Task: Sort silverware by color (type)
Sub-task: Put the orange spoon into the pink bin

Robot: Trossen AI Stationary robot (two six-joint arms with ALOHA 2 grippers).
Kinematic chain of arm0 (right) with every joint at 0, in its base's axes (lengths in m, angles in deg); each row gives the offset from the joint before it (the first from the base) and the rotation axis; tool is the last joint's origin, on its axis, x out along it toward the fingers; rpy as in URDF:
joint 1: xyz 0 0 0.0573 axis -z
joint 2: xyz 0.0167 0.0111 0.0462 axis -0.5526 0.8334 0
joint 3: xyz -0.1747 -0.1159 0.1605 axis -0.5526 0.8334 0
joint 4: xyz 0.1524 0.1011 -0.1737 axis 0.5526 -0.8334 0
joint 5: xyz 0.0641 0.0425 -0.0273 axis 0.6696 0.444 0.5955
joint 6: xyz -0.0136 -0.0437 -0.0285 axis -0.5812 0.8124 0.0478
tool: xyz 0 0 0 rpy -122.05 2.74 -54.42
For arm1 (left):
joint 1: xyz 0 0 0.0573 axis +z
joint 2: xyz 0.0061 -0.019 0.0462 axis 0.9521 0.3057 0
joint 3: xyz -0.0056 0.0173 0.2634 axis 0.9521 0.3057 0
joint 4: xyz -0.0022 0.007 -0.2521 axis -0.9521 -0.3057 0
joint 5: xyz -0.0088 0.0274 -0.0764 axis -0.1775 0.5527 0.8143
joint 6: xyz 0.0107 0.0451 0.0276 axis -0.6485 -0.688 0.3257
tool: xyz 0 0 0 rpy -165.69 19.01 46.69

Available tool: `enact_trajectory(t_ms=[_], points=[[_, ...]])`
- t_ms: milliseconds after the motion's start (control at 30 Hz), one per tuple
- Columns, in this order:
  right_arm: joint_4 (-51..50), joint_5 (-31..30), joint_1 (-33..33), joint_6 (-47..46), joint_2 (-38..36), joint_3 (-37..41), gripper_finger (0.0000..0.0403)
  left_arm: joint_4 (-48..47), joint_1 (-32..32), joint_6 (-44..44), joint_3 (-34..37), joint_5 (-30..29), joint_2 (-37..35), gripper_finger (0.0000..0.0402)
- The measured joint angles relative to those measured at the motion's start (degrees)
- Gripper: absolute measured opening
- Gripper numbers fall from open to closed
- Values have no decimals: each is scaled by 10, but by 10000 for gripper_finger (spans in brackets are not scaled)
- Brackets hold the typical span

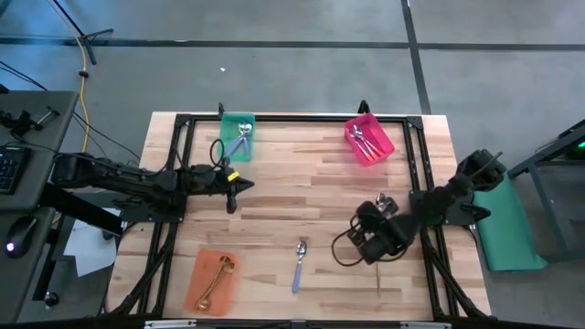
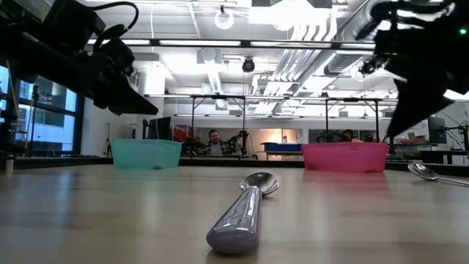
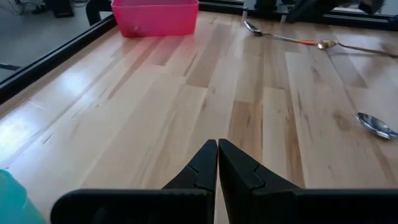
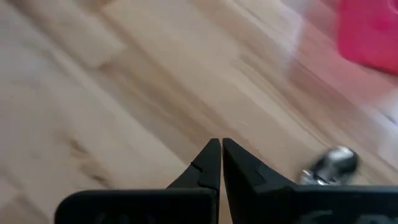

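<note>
A lavender-handled spoon (image 1: pixel 299 264) lies flat on the table's near middle, large in the low view (image 2: pixel 245 213). A gold spoon (image 1: pixel 378 278) lies near the right side. Another spoon's silver bowl (image 1: pixel 382 200) shows beside the right arm, and again in the right wrist view (image 4: pixel 333 163). My left gripper (image 1: pixel 232 194) (image 3: pixel 217 149) hovers shut over the left-centre of the table, holding nothing. My right gripper (image 1: pixel 363 222) (image 4: pixel 221 147) is shut above bare wood, close to that bowl. In the left wrist view an orange-handled spoon (image 3: pixel 277 37) and a gold spoon (image 3: pixel 354 46) lie far off.
A green bin (image 1: pixel 238 135) at the far left holds lavender-handled spoons. A pink bin (image 1: pixel 368 139) at the far right holds orange-handled ones, and an orange bin (image 1: pixel 212 281) at the near left holds gold ones. Bare wood lies across the table's middle. A person sits in the room beyond.
</note>
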Motion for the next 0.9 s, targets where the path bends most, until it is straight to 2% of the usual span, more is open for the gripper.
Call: enact_trajectory(t_ms=[100,200,367,500,733,900], points=[[-41,1,-4,-64,0,14,8,0,-6,10,0,0,0,5],[-59,16,3,-110,0,31,36,0,-14,18,0,0,0,5],[-57,75,28,-195,0,75,100,-1,-29,23,0,-1,0,5],[-32,117,49,-245,0,117,126,-2,-40,23,0,-14,0,5],[43,118,71,-260,-3,169,122,-4,-55,23,0,-27,0,5],[51,114,72,-255,-2,168,85,-4,-57,23,0,-27,0,5]])
